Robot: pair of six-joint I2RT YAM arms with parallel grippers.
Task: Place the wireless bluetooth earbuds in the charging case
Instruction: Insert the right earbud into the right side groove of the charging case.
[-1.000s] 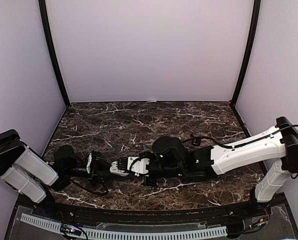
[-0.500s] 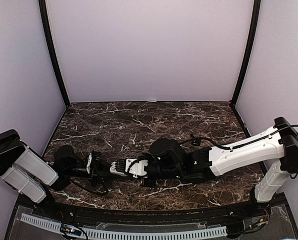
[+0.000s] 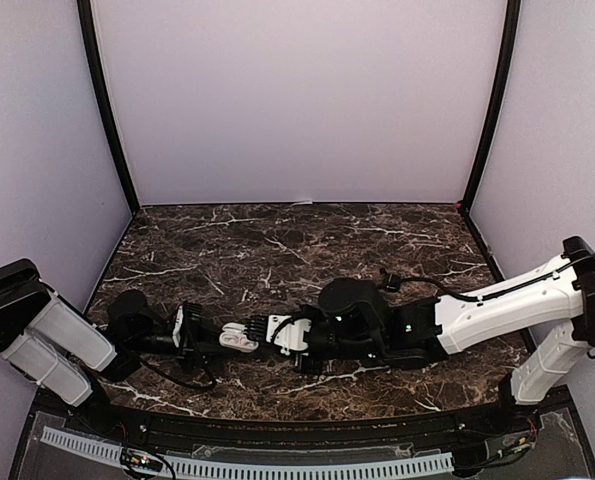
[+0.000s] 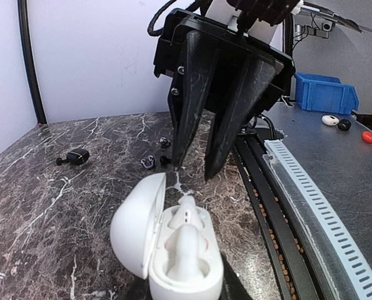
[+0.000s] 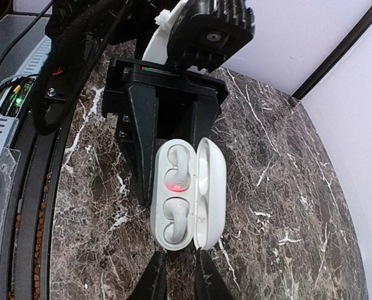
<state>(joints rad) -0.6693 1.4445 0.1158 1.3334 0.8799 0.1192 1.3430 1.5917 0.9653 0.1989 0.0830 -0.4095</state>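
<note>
Both small white plastic earbuds point(image 4: 184, 219) are sitting in the open white pebble-shaped case point(image 5: 211, 181), left gripper point(image 5: 173, 190) pinching it; right gripper point(image 4: 192, 172) slightly spread, empty.

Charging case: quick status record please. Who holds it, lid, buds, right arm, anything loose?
case: white charging case, gripped in left jaws
lid: lid open
buds: two white earbuds seated in the wells
light: red, lit between the wells
right jaws: slightly apart, empty, close by the case
loose: dark earbuds on the table
</note>
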